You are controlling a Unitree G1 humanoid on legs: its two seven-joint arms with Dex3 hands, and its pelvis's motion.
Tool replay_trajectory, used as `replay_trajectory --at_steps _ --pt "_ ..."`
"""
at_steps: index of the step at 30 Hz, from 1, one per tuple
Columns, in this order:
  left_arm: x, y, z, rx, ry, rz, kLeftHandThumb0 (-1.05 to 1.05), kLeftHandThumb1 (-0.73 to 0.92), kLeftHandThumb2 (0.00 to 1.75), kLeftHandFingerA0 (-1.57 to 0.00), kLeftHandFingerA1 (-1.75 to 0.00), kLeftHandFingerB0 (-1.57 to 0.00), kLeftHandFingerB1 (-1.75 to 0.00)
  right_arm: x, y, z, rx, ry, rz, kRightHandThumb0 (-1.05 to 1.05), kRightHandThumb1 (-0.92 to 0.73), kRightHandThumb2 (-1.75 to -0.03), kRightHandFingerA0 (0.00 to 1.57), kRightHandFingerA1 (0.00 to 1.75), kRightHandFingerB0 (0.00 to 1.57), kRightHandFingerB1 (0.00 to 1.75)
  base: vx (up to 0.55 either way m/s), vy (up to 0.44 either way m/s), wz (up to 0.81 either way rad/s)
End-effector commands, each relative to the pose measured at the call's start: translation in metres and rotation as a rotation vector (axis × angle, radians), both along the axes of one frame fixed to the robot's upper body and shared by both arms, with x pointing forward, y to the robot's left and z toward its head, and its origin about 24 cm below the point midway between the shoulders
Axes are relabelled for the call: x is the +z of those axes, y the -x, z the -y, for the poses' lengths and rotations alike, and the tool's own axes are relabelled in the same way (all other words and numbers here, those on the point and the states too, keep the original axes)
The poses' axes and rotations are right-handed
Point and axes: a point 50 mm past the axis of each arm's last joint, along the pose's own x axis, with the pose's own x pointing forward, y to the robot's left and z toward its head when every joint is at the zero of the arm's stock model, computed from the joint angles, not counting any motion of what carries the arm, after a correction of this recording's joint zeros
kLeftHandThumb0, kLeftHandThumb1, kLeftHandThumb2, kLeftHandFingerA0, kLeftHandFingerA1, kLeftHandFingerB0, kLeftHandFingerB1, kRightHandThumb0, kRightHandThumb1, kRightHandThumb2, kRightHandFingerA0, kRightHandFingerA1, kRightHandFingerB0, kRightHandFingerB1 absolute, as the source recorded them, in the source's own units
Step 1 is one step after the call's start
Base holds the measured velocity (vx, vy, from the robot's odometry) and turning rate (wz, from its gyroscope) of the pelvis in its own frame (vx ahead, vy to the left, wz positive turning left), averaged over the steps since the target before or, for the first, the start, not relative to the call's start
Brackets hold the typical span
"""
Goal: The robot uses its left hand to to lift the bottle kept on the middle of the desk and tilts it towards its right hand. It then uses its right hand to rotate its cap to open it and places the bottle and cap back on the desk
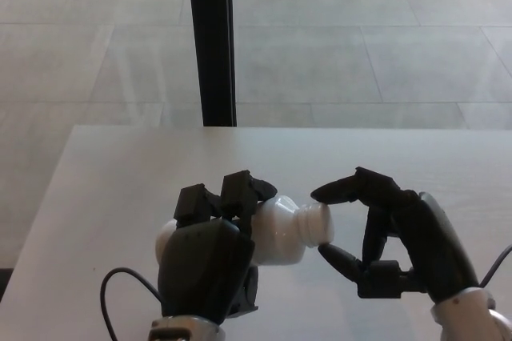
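Note:
A white bottle (pixel 276 233) is held off the desk, lying tilted with its white cap (pixel 315 223) pointing at my right hand. My left hand (pixel 210 259) is shut on the bottle's body, fingers wrapped over its top. My right hand (pixel 384 237) is at the cap end with its fingers apart: one finger (pixel 340 190) reaches just above the cap and the thumb (pixel 336 257) sits just below it. Neither clearly presses on the cap. The bottle's base shows to the left of my left hand.
The pale desk (pixel 120 197) runs across the lower picture, its far edge near the middle. A black post (pixel 211 41) stands behind it on the tiled floor. A black cable (pixel 120 285) loops beside my left wrist.

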Motion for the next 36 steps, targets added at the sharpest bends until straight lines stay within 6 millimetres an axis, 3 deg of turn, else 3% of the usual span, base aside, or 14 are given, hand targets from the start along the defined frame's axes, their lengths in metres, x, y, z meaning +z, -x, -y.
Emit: replay_trajectory --at_steps 1,7,8,9,15,16,22,26,32,35,36 --pt "0.000 0.002 0.004 -0.019 0.030 0.016 0.17 0.63 1.15 -0.89 -1.75 -0.80 -1.48 0.009 0.003 0.002 -0.068 0.001 0.208 -0.37 -0.56 -1.02 0.91 1.67 0.84 1.20 0.00 0.000 0.00" --pt "0.000 0.002 0.004 -0.016 0.009 0.018 0.16 0.62 1.15 -0.89 -1.75 -0.80 -1.47 0.011 0.005 0.003 -0.068 -0.001 0.272 -0.34 -0.56 -1.02 0.89 1.63 0.83 1.22 0.00 0.000 0.00" --pt "0.000 0.003 0.004 -0.020 0.019 0.014 0.17 0.59 1.21 -0.89 -1.75 -0.80 -1.50 0.012 0.005 0.004 -0.054 0.005 0.301 -0.38 -0.51 -1.03 1.02 1.46 0.88 1.14 0.00 0.000 0.00" --pt "0.000 0.003 0.004 -0.018 0.028 0.007 0.16 0.60 1.21 -0.89 -1.75 -0.79 -1.51 0.013 0.004 0.004 -0.046 0.001 0.313 -0.31 -0.56 -1.03 0.90 1.57 0.86 1.15 0.00 0.000 0.00" --pt "-0.001 0.001 0.004 -0.018 0.015 0.013 0.17 0.60 1.16 -0.88 -1.75 -0.79 -1.46 0.019 0.003 0.007 -0.018 0.054 0.366 -0.30 -0.58 -1.00 0.88 1.58 0.84 1.05 0.00 0.000 0.00" --pt "-0.001 0.001 0.003 -0.020 0.014 0.016 0.16 0.61 1.18 -0.88 -1.75 -0.79 -1.47 0.020 0.003 0.006 0.000 0.058 0.372 -0.29 -0.60 -0.92 0.84 1.65 0.83 1.02 0.00 0.000 0.00" --pt "-0.001 -0.001 0.004 -0.031 -0.005 0.027 0.14 0.61 1.15 -0.88 -1.75 -0.80 -1.46 0.020 0.003 0.005 0.104 0.127 0.386 -0.32 -0.63 -0.86 0.83 1.70 0.83 0.99 0.00 0.000 0.00" --pt "-0.001 -0.001 0.003 -0.035 -0.007 0.019 0.13 0.59 1.18 -0.90 -1.75 -0.80 -1.41 0.017 0.000 0.003 0.209 0.206 0.369 -0.32 -0.56 -1.04 0.89 1.70 0.82 1.14 0.00 0.000 0.00" --pt "-0.001 -0.001 0.003 -0.026 0.000 0.006 0.13 0.61 1.13 -0.88 -1.73 -0.79 -1.39 0.015 -0.002 0.004 0.269 0.286 0.382 -0.32 -0.50 -1.03 0.91 1.67 0.86 1.11 0.00 0.000 0.00" --pt "-0.002 -0.001 0.004 -0.023 0.004 -0.003 0.13 0.62 1.12 -0.87 -1.73 -0.79 -1.41 0.012 -0.002 0.004 0.293 0.310 0.376 -0.32 -0.53 -1.01 0.89 1.69 0.80 1.18 0.00 0.000 0.00" --pt "-0.001 -0.001 0.004 -0.022 -0.004 -0.010 0.11 0.63 1.06 -0.89 -1.63 -0.80 -1.23 0.011 -0.002 0.003 0.299 0.324 0.382 -0.32 -0.55 -0.99 0.88 1.70 0.78 1.23 0.00 0.000 0.00"
